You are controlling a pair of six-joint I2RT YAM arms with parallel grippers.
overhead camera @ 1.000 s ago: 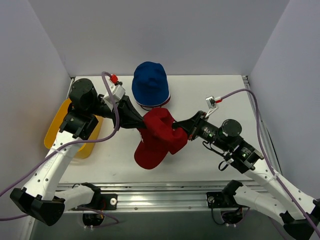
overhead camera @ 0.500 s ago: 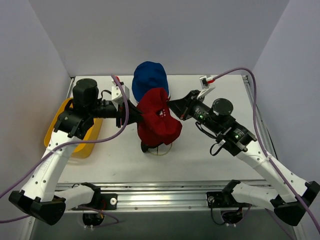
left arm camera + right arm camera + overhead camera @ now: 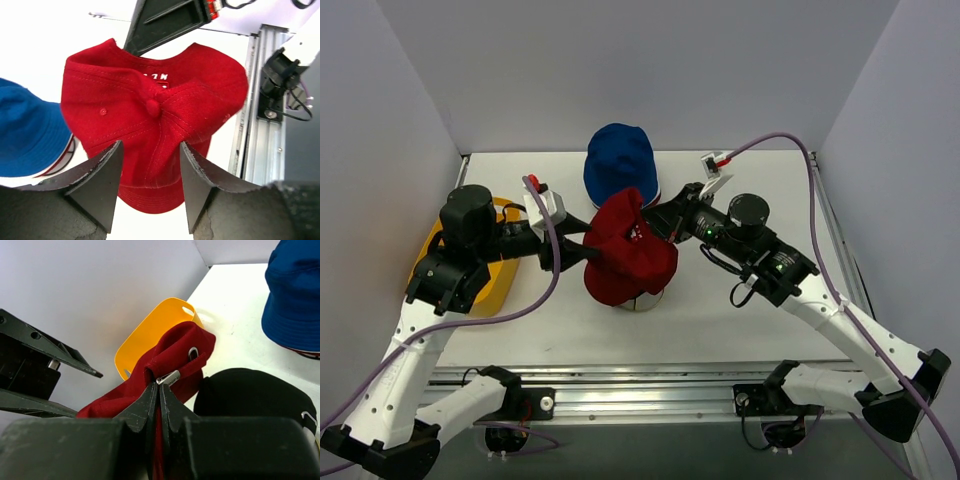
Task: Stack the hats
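The red baseball cap hangs crumpled at the table's middle, over a dark rounded thing. My right gripper is shut on the cap's back edge, by the metal strap buckle; its jaws pinch red fabric. My left gripper stands open just left of the cap. In the left wrist view the cap lies beyond the spread fingertips, not touching them. The blue hat sits behind, at the back of the table, also visible as the blue hat and the blue hat.
A yellow plastic tub lies at the left edge, partly under my left arm, and the yellow tub shows past the cap. A pale ring pokes out below the cap. White walls close in the back and sides.
My left gripper has opened, let go of the red cap and drawn back left. The right gripper carried the cap toward the back and left, over the dark rounded thing.
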